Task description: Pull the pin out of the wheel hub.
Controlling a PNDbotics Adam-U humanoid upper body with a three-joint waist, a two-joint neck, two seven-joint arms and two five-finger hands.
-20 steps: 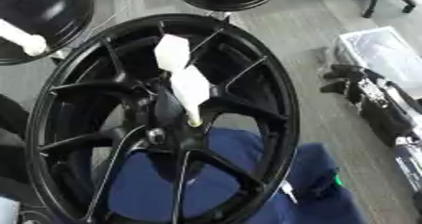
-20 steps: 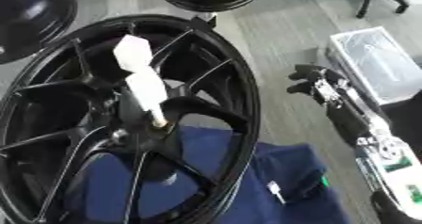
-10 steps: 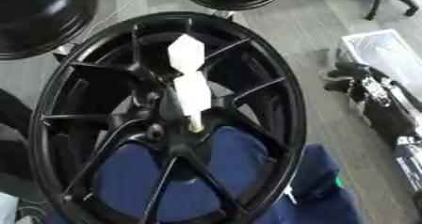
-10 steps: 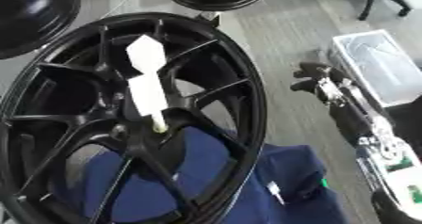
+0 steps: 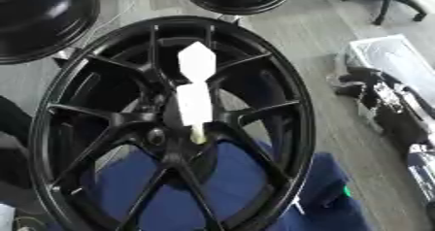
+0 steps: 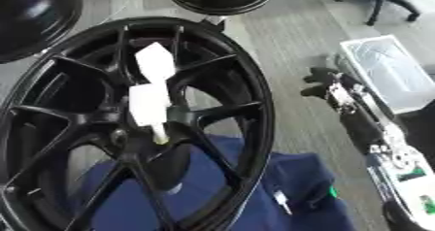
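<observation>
One white pin [image 5: 194,99] stands in the black wheel hub [image 5: 166,138]; the right hand [image 6: 327,79], apart, looks open, seemingly empty.

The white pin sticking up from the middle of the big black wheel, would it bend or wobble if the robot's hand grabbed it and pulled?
The white pin looks blocky and straight, so it is probably stiff, not floppy. It seems small beside the wheel, so likely light. Its faceted top should give fingers something to catch. The right hand is off to the side, not touching it.
</observation>
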